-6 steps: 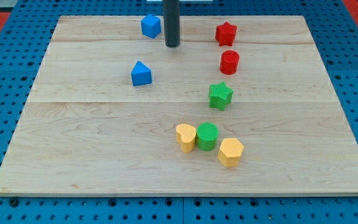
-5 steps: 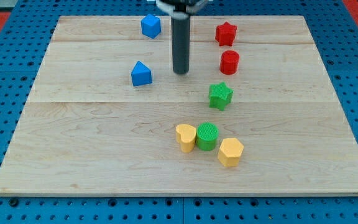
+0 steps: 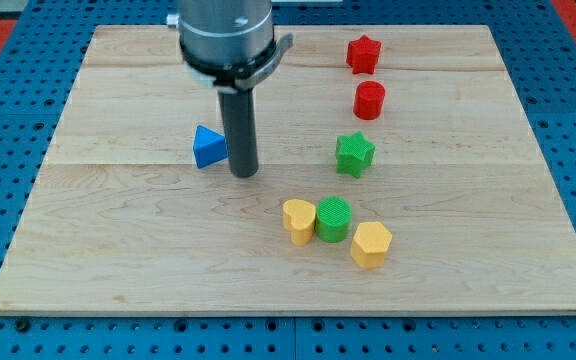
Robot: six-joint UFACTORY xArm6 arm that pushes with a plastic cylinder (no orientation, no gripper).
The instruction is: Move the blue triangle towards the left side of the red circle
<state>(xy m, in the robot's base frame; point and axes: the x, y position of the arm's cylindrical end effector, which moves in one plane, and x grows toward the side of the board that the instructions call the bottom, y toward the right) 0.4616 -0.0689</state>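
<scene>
The blue triangle lies on the wooden board, left of centre. My tip is just to its right and slightly lower, touching or nearly touching its right side. The red circle stands toward the view's upper right, well to the right of the triangle and the rod. The arm's grey body covers the top of the board near the view's upper left of centre.
A red star sits above the red circle and a green star below it. A yellow heart, a green circle and a yellow hexagon cluster lower down.
My tip has moved down and to the left, to the triangle's right side. The blue triangle has shifted down-left and turned. The blue cube at the top is now hidden behind the arm.
</scene>
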